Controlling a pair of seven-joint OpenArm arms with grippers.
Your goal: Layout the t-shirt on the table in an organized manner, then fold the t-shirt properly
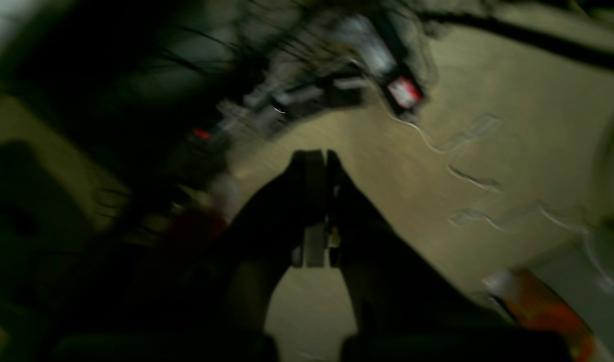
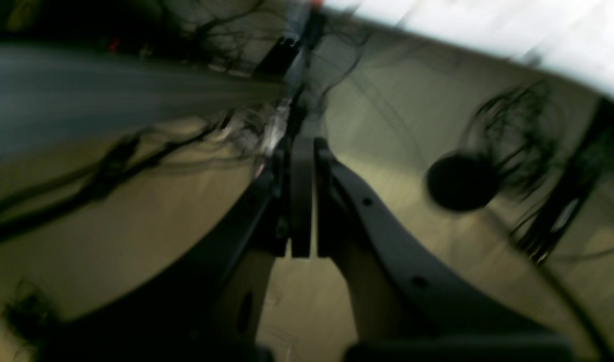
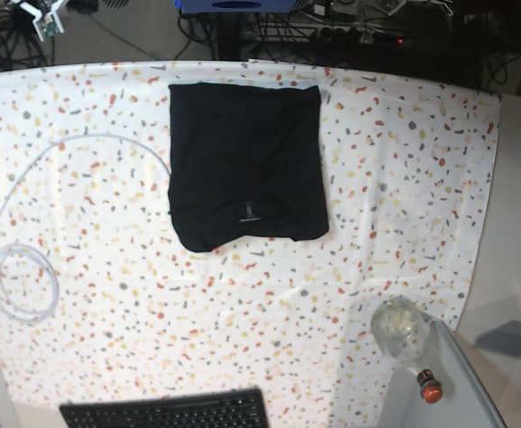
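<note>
In the base view we see the t-shirt [image 3: 245, 165] lying folded into a neat, nearly rectangular block on the table [image 3: 394, 178], in the upper middle of the speckled cloth. Its long axis runs from the far edge of the table toward the near edge, with the neckline end toward us: the small pale neck label [image 3: 249, 211] sits close to the near hem of the block. There is writing on that label, but it is too small for us to read. The far edge of the block lies just short of the table's far edge.

A white cable [image 3: 28, 267] curls in a loop on the left part of the cloth, its other end running up to the shirt's left edge. A black keyboard [image 3: 167, 412] lies at the near edge.

Only the right gripper just shows in the base view, at the top-left edge. In the blurred wrist views, the left gripper [image 1: 317, 161] has its jaws pressed together with nothing between them, and the right gripper [image 2: 303, 148] is likewise closed and empty, both over bare floor and cables.
</note>
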